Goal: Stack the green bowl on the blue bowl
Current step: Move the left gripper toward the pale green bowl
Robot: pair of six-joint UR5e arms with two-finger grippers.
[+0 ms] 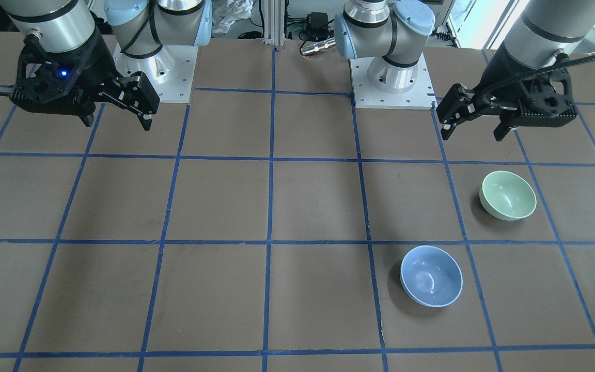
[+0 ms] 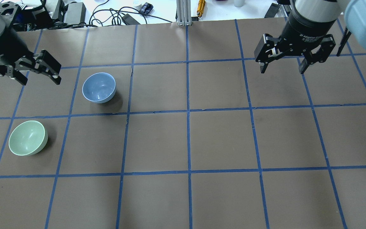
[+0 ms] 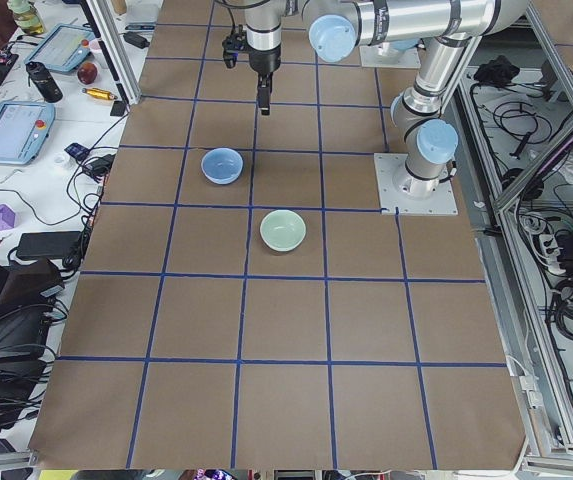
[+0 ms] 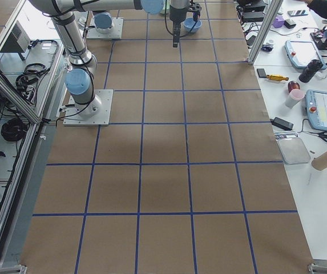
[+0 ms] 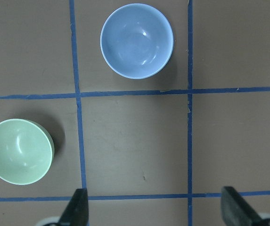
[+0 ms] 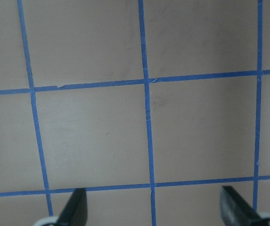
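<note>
L wrist cam shows both bowls: green bowl [image 5: 19, 150] upright on the table, apart from the blue bowl [image 5: 136, 40], robot-side and to its left; R wrist cam shows just table [image 6: 92, 132] w/ blue tape lines [image 6: 146, 117]. Left gripper [image 2: 40, 79] hangs near the blue bowl, jaws spread wide, holding nothing. Right gripper [image 2: 282, 69] is well apart from the blue bowl, also spread wide & empty.

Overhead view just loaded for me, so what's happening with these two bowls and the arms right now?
Nothing is being handled yet. The green bowl and the blue bowl sit upright and empty on the table, apart from each other in different taped squares on the robot's left side. The left hand hangs open above the table near them, holding nothing. The right hand hangs open over the other side. The green bowl is not yet stacked on the blue one.
</note>
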